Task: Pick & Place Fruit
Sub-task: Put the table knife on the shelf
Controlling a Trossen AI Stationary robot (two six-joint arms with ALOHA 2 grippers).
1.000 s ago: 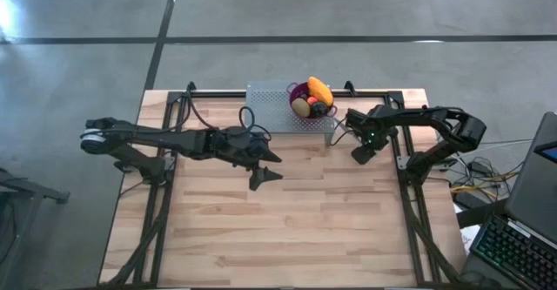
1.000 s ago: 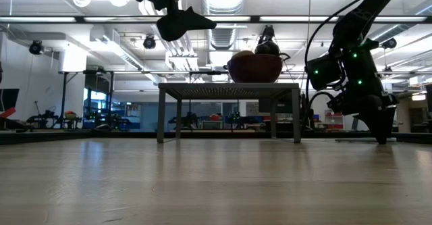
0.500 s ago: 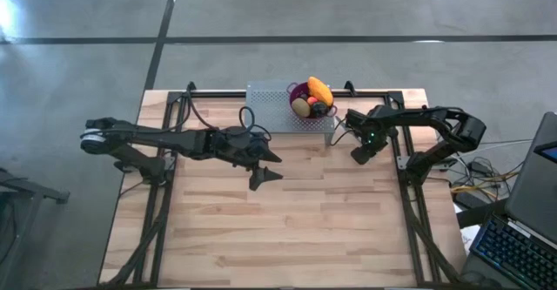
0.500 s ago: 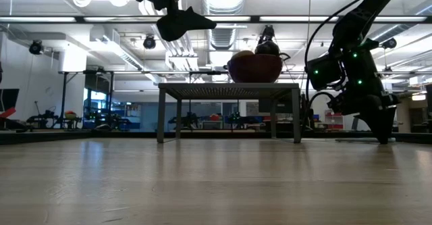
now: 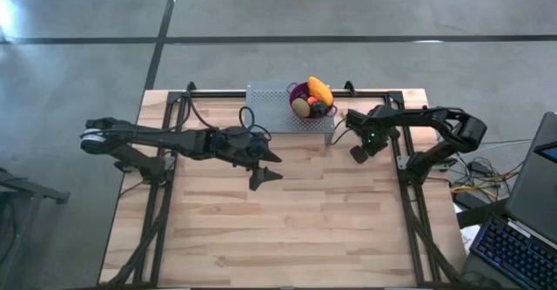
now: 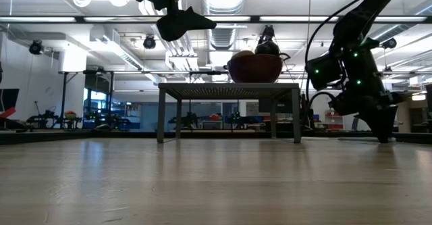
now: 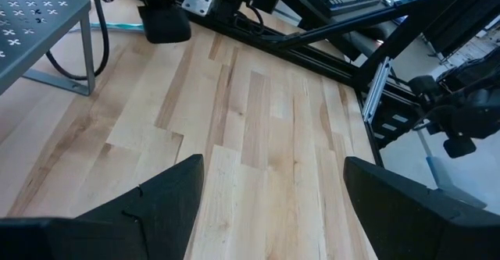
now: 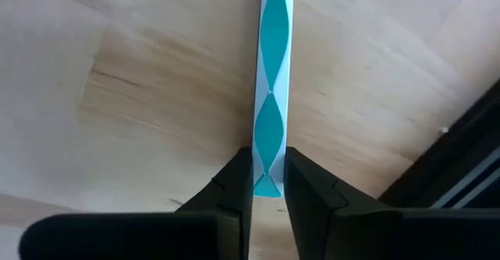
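Observation:
Several toy fruits, among them a long orange one (image 5: 320, 90), lie heaped in the purple bowl (image 5: 298, 92) on the grey perforated stand (image 5: 270, 103) at the table's far edge. Just right of the stand, my right gripper (image 5: 359, 155) points steeply down at the table, shut on a thin white-and-teal strip (image 8: 269, 73) that lies flat on the wood. My left gripper (image 5: 265, 164) hangs open above the table's middle, with only bare wood between its fingers (image 7: 168, 205). My right gripper pinches the strip near its end (image 8: 268, 162), one finger on each long edge, so the fingers close across its width. They come from above, pointing steeply down. The strip lies flat on the table and runs away from the fingers toward the stand.
The stand's legs (image 6: 160, 113) and a cable (image 7: 74, 57) beneath it stand beside the right gripper. Black frame rails (image 5: 405, 164) run along the table's right side. Light wooden table top (image 5: 287, 229) stretches toward the near edge.
My right gripper has rolled a little about the line it points along while staying in the same spot by the stand. The left arm and the bowl of fruit have kept still.

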